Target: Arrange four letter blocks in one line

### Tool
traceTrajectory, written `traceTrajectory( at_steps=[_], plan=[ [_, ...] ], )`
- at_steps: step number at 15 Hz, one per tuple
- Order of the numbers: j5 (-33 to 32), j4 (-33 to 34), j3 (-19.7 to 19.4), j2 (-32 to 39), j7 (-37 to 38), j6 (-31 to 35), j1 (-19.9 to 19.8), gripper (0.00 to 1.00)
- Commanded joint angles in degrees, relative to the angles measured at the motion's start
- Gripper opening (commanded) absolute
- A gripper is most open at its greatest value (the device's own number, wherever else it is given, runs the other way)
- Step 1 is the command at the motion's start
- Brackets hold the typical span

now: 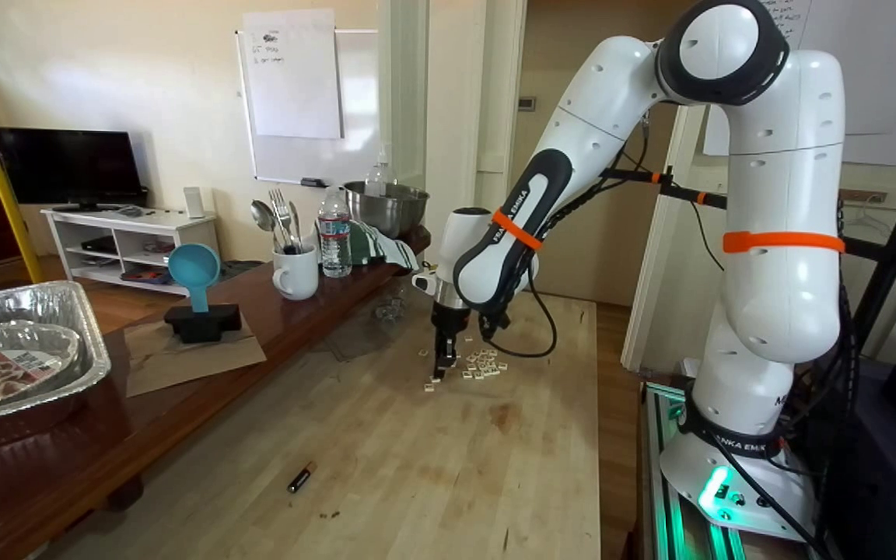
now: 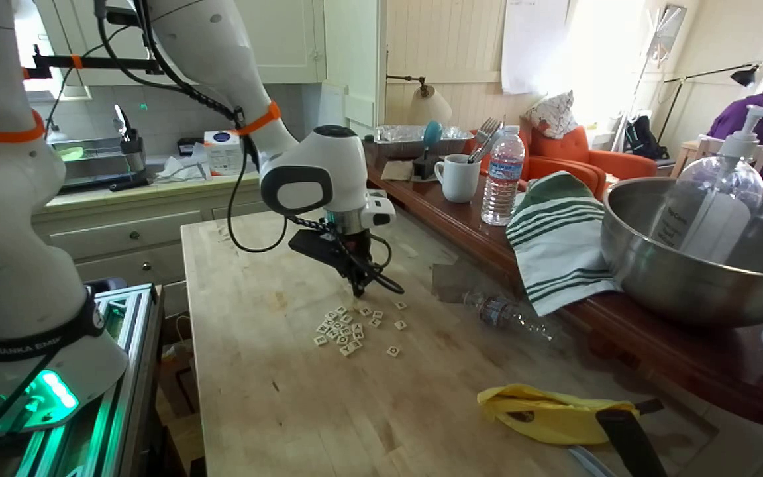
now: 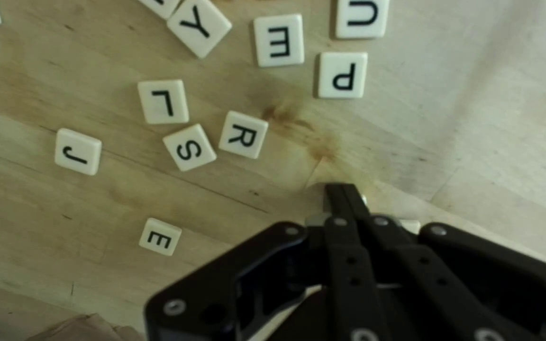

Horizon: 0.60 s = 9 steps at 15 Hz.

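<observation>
Several cream-white letter blocks lie loose on the wooden table; their cluster shows in both exterior views (image 1: 484, 365) (image 2: 340, 329). In the wrist view I read a P block (image 3: 342, 76), a U block (image 3: 361, 18), an R block (image 3: 243, 135), an S block (image 3: 189, 148), an L block (image 3: 163, 102), a J block (image 3: 78, 151) and an E block (image 3: 160, 236). My gripper (image 3: 340, 187) is shut, fingertips together, low at the table beside the cluster (image 1: 439, 376) (image 2: 357, 293). Pale block edges (image 3: 410, 226) show on both sides of the fingers, mostly hidden by them.
A dark red ledge (image 1: 261, 342) runs along the table's side with a mug (image 1: 295, 272), a water bottle (image 1: 335, 241) and a steel bowl (image 2: 686, 285). A clear bottle (image 2: 504, 313) and a yellow pouch (image 2: 547, 414) lie on the table. A battery (image 1: 301, 477) lies farther off.
</observation>
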Motion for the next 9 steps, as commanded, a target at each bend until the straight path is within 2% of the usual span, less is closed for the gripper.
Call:
traceTrajectory(
  at_steps=[1, 9],
  plan=[
    [1.4, 1.6, 1.3, 1.7, 2.0, -2.1, -0.5, 0.0],
    [2.2, 1.8, 2.1, 1.8, 5.3, -2.7, -0.5, 0.0]
  ],
)
